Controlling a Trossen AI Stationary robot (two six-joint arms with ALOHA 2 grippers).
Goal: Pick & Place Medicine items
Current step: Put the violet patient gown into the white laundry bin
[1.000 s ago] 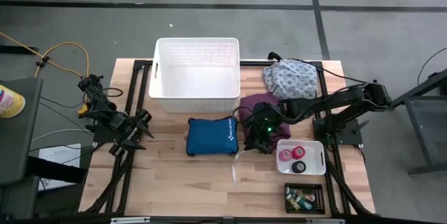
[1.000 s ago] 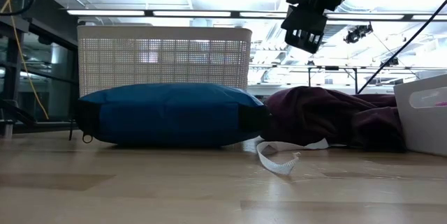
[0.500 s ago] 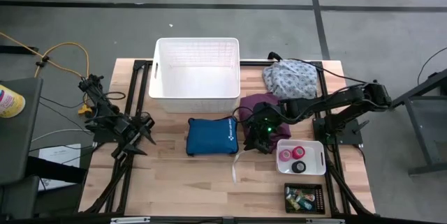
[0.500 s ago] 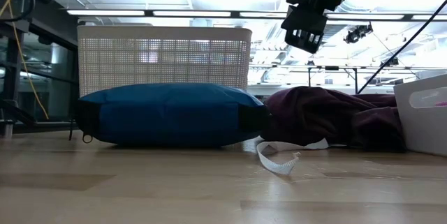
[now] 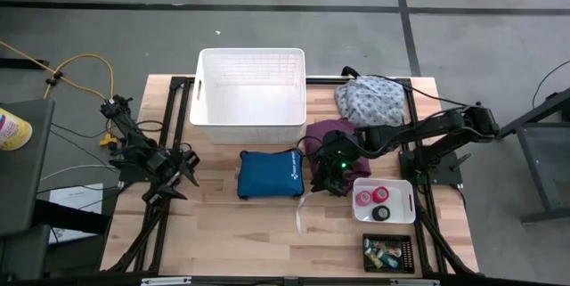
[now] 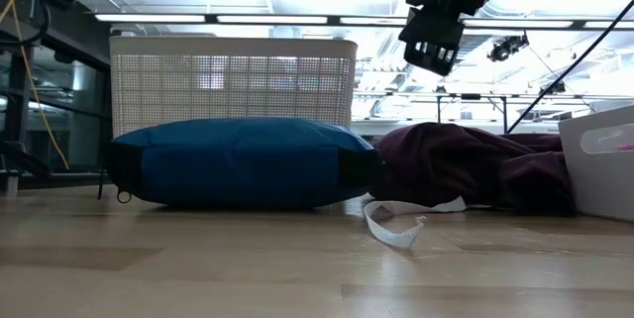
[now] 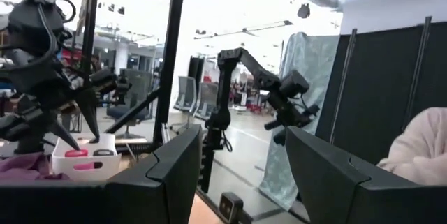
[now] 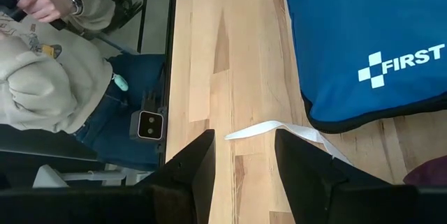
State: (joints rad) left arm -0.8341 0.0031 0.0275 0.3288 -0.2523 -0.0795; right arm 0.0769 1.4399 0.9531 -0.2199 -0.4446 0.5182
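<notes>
Wooden table (image 5: 223,224), bandage rolls (image 5: 372,197) in tray beside right tool (image 5: 331,179)

Bare tabletop (image 5: 223,224) runs along the near edge, interrupted only by a white strap (image 5: 301,215) lying flat on the wood and a small dark tray of items at the right corner. Mid-table, the blue first-aid pouch (image 5: 270,175) sits just in front of the white basket (image 5: 251,96), leaving a narrow gap between them. Right of the pouch, the purple cloth bundle (image 5: 331,133), the right claw (image 5: 331,179) above its near edge and the white tray (image 5: 384,200) crowd together; a floral bundle (image 5: 370,102) lies behind them. The left claw (image 5: 183,168) occupies the left edge, well apart from the pouch, open wood between
</notes>
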